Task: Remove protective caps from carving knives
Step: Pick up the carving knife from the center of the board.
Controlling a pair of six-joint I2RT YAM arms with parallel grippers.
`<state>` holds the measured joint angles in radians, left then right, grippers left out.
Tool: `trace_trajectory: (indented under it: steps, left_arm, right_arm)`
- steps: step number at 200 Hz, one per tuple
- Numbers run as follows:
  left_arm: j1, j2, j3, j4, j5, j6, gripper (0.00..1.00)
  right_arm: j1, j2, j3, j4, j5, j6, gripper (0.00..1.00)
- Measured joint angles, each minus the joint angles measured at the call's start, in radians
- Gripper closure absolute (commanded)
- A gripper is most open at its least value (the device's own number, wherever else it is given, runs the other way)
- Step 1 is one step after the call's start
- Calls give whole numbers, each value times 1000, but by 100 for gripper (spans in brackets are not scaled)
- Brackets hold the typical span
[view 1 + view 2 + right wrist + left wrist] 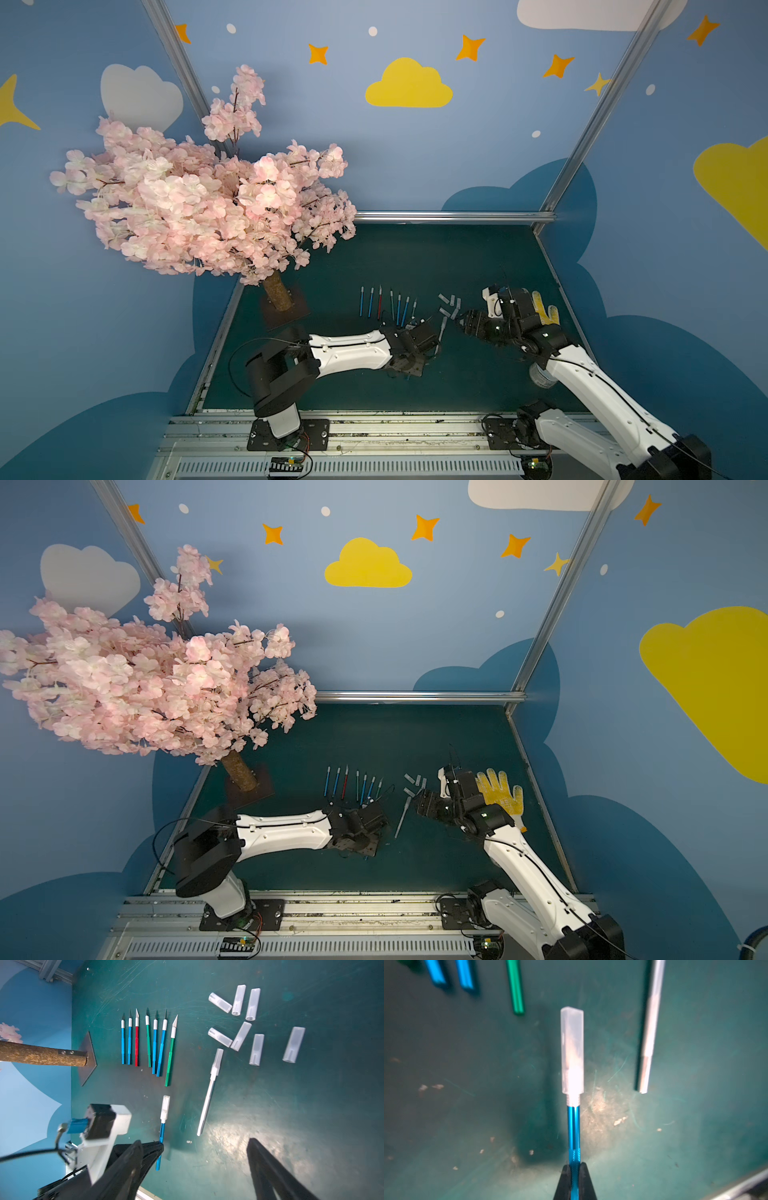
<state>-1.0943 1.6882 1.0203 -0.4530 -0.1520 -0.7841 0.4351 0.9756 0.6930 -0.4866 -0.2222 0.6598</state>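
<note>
Left gripper clamped on knurled blue knife handle; frosted flat-ended cap sheathes blade beyond fingertips. Right gripper jaws wide, empty; 7 loose caps, translucent tubes, ahead; slim whitish knife, capped, nearer.

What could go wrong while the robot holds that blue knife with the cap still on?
The left fingers pinch the blue knife far down its thin handle, so it might slip or swing when the cap gets pulled. The right fingers stand wide open close to the whitish knife and the loose caps, so they could bump those while reaching in.
</note>
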Motion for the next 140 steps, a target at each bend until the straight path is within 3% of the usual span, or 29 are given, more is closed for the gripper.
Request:
trace_trajectory:
  steps: [83, 140]
  left_arm:
    - [6, -127, -118, 165, -19, 83, 94]
    - [8, -145, -151, 253, -24, 143, 93]
  right_arm:
    - [138, 192, 108, 43, 60, 113, 48]
    - [200, 306, 217, 33, 78, 150, 54]
